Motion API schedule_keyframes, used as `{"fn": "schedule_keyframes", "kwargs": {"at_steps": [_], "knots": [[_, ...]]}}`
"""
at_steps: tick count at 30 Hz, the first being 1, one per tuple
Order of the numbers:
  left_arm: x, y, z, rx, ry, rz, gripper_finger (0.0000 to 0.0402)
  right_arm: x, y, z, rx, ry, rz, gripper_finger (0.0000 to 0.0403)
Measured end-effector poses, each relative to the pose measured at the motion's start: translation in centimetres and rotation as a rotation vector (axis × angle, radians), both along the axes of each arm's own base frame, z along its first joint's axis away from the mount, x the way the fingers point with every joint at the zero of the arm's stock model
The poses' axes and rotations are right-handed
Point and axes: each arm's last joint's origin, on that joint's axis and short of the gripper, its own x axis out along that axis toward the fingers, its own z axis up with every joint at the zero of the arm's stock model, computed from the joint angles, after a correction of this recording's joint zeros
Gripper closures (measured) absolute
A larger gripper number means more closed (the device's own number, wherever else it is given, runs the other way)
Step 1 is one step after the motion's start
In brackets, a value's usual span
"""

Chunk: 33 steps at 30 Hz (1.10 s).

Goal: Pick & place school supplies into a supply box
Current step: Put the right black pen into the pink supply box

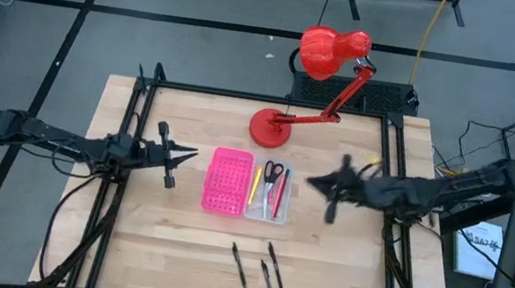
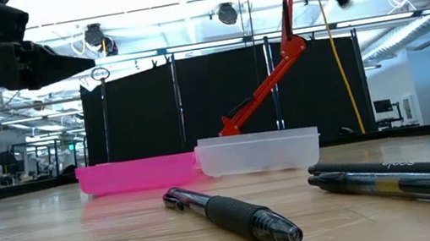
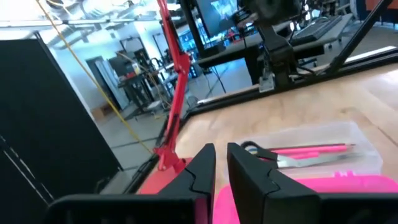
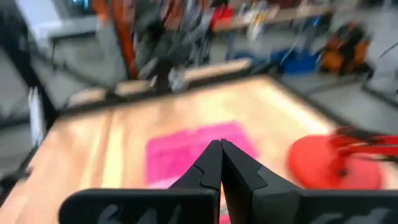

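The supply box lies open mid-table: its pink dotted lid (image 1: 228, 180) on the left, its clear tray (image 1: 269, 191) on the right. The tray holds black-handled scissors (image 3: 292, 160), a pink pen (image 3: 311, 149) and a yellow pencil (image 1: 255, 186). Three black pens (image 1: 260, 269) lie flat on the wood nearer the near edge, two of them (image 2: 411, 176) beside one (image 2: 229, 212) in the low view. My left gripper (image 1: 190, 155) hovers left of the lid, its fingers (image 3: 205, 165) a narrow gap apart. My right gripper (image 1: 313, 182) hovers right of the tray, shut and empty.
A red desk lamp stands behind the box, its round base (image 1: 268, 125) on the table and its head (image 1: 331, 51) beyond the far edge. Black frame rails (image 1: 138, 97) run along the table's left and right sides. Bare wood lies around the three loose pens.
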Motion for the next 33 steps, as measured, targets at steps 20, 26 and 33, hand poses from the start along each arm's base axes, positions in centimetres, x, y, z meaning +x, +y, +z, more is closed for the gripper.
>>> {"fn": "schedule_keyframes", "kwargs": {"at_steps": [20,26,33], "knots": [[0.0,0.0,0.1,0.041,0.004,0.001,0.0348,14.1,19.4,0.1,0.519,0.661,-0.276,0.0403],[0.0,0.0,0.1,0.042,0.003,0.000,0.0348,14.2,20.5,-3.4,0.579,0.851,-0.338,0.0382],[0.0,0.0,0.1,0.019,-0.009,-0.003,0.0348,14.9,20.7,-6.3,0.560,0.946,-0.364,0.0282]]}}
